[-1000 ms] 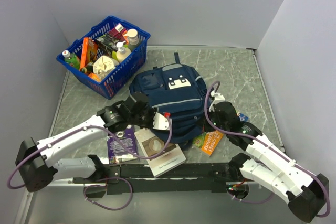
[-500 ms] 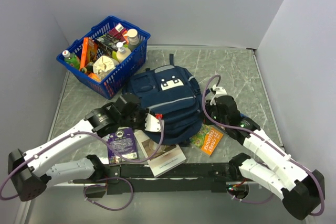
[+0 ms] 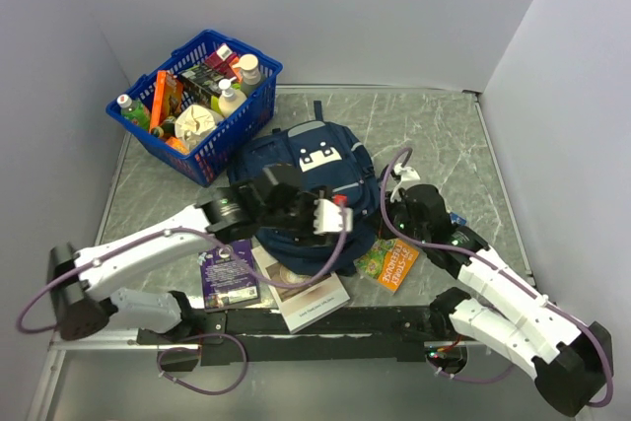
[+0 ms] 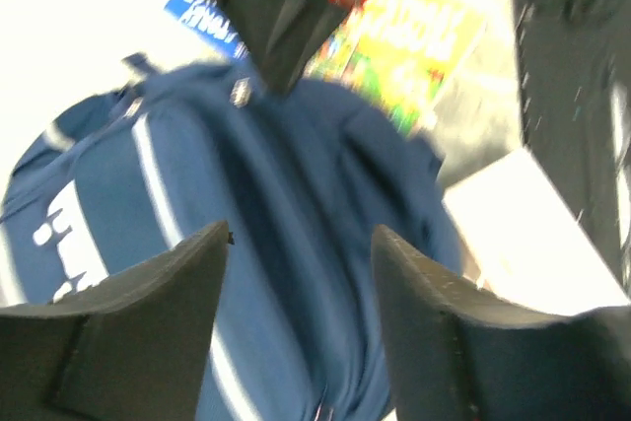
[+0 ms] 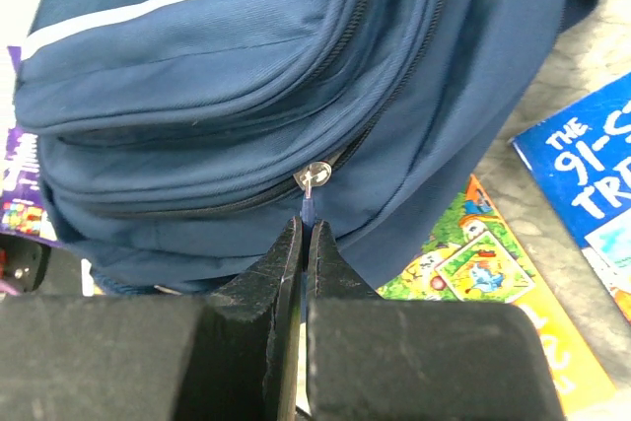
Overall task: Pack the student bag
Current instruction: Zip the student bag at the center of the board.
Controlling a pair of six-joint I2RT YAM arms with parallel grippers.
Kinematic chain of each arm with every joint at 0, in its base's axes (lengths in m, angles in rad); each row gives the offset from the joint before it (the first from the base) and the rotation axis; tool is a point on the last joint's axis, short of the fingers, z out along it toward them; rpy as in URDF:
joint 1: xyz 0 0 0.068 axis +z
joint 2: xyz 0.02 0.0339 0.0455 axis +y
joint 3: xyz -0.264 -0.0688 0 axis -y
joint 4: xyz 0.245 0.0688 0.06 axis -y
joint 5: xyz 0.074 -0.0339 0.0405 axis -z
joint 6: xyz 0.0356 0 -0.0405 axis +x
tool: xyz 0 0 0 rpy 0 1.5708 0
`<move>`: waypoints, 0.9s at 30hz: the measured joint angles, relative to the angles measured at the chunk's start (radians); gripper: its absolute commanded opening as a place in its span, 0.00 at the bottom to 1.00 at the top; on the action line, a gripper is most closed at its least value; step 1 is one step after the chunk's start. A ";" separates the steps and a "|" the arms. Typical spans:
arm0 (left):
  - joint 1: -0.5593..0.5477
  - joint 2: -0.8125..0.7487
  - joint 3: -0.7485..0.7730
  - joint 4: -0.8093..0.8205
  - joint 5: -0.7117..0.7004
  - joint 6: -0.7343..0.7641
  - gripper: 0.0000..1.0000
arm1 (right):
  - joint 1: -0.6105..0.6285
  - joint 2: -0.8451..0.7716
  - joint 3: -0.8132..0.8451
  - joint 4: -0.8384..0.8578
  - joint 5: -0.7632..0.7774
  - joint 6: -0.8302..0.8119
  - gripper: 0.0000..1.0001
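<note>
L arm runs from its base at the near-left, elbow bent, forearm angled inward. The left gripper (image 3: 330,214) hangs over the near half of the student bag (image 3: 301,167). In the L wrist view its fingers (image 4: 148,322) are spread w/ nothing btwn them, and the bag's navy fabric (image 4: 286,194) is right beneath. That view is motion-blurred, so can't tell if the tips touch the cloth.

R arm comes in from the near-right w/ the forearm low. The right gripper (image 3: 394,216) is up against the bag's right edge. In the R wrist view the jaws are clenched tight on the thin blue zip pull (image 5: 308,206), which hangs from a metal slider (image 5: 314,176) on the bag's side (image 5: 197,66). The zip line there looks closed; inside of the bag not visible.

The bag lies flat on the grey marbled table (image 3: 444,135), front panel w/ white patches facing up. It is directly under the L gripper and just ahead of the R one.

A blue plastic basket (image 3: 242,130) sits well beyond the L gripper, just beside the bag's far-left corner. It is packed w/ white-capped bottles, an orange box & dark packets.

Loose books:
- Orange-green picture book (image 3: 391,265) (image 5: 463,253): just on the near side of the R gripper, one edge under the bag.
- Blue book (image 5: 582,175): further right.
- Purple book (image 3: 229,275): by the L forearm.
- White-brown book (image 3: 308,295): next to the purple one, at the bag's near edge.
</note>
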 measured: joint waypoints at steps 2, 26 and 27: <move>-0.035 0.060 0.028 0.033 -0.007 -0.039 0.46 | 0.004 -0.013 0.000 0.000 -0.005 0.002 0.00; -0.117 0.222 -0.124 0.367 -0.301 -0.183 0.27 | 0.008 -0.067 -0.025 0.000 -0.023 0.012 0.00; -0.117 0.222 -0.133 0.373 -0.300 -0.184 0.18 | 0.008 -0.066 -0.025 0.000 -0.024 0.012 0.00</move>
